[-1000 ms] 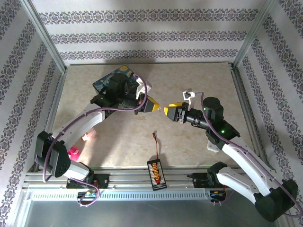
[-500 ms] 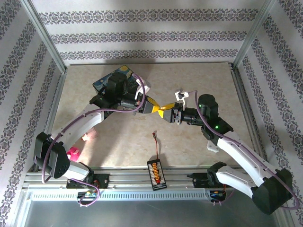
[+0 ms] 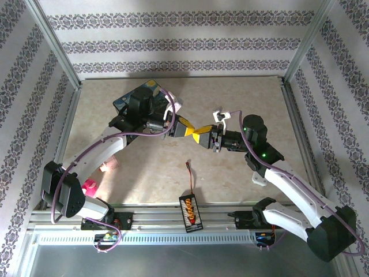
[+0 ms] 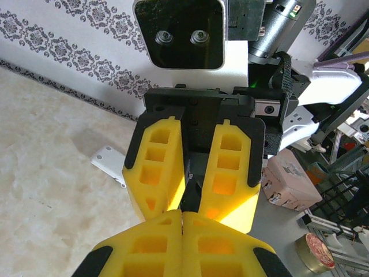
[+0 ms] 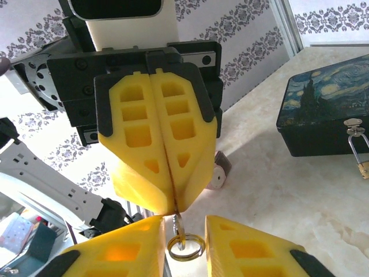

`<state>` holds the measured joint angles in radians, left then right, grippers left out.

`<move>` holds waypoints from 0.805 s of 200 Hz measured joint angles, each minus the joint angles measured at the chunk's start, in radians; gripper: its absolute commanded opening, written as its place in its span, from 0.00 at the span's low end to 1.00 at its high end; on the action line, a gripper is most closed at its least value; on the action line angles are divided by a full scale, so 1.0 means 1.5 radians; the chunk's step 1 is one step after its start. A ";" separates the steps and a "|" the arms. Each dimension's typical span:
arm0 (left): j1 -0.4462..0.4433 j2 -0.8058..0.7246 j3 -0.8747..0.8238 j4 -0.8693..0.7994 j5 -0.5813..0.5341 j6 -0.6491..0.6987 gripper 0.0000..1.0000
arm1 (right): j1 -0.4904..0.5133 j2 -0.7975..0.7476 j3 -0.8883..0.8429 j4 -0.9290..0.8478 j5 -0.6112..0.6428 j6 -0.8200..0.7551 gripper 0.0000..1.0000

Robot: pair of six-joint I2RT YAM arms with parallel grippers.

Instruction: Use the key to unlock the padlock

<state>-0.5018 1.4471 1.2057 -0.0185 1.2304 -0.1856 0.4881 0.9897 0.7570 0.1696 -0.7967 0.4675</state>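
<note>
Meeting tip to tip above the middle of the beige marbled table (image 3: pixel 144 179), the two yellow-fingered claws face each other. The left gripper (image 3: pixel 190 130) has its fingers pressed together on the small key (image 5: pixel 177 221); a metal split ring (image 5: pixel 185 247) hangs out below the tips. The right gripper (image 3: pixel 203 135) has its fingers apart, one on either side of that ring. The tiny brass padlock (image 5: pixel 362 167) hangs by its silver shackle from the latch of the dark blue painted box (image 5: pixel 320 124), which sits on the table.

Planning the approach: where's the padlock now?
Right wrist view, far right edge: the padlock hangs by its shackle from the latch on the front of the painted box.
</note>
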 measured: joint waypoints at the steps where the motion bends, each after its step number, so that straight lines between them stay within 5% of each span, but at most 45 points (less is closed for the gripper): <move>1: 0.000 0.000 0.000 0.000 0.000 -0.001 0.00 | 0.000 0.000 0.000 0.000 -0.001 0.000 0.20; 63: 0.003 0.000 -0.014 0.032 0.001 -0.036 0.00 | 0.000 0.004 0.000 0.008 -0.010 0.002 0.00; 161: 0.016 0.006 -0.064 0.265 0.028 -0.244 0.00 | -0.007 -0.019 -0.004 0.036 0.022 0.005 0.00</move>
<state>-0.4786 1.4559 1.1103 0.3794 1.2732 -0.5510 0.4770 0.9607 0.7506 0.2237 -0.7643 0.4751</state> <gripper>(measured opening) 0.045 0.041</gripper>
